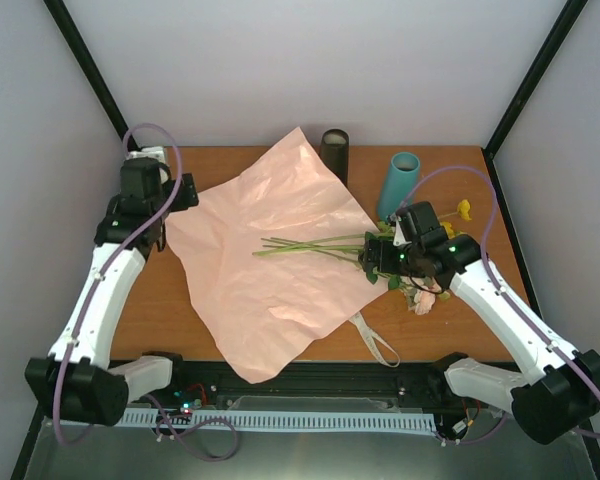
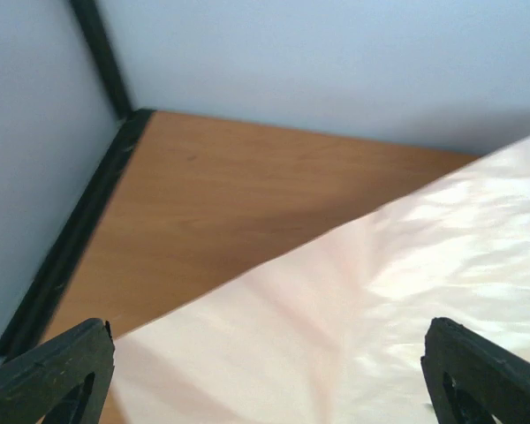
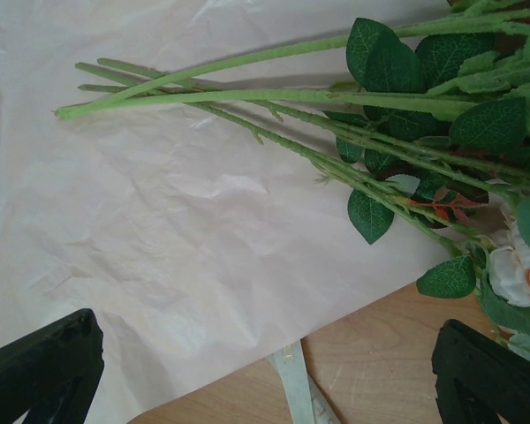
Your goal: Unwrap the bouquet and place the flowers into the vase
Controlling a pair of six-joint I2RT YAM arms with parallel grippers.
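Left gripper upper left: jaws spread wide over the paper's left edge, pinching nothing. Pink paper sheet mid-frame: unfolded, thin, crinkled, roughly square. Flowers lie on its right part, long axis near horizontal, bare green stem ends pointing left, leaves and peach heads right, off the sheet. Beige ribbon lies flat on the wood table. Right gripper is spread above the stems, holding nothing. Teal cylindrical vase upper right.

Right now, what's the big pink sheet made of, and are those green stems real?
The pink sheet looks like thin, mostly matte paper: it shows fine crinkles and creases. The stems look like plastic, probably fake: evenly bright green, with a fuzzy coating.
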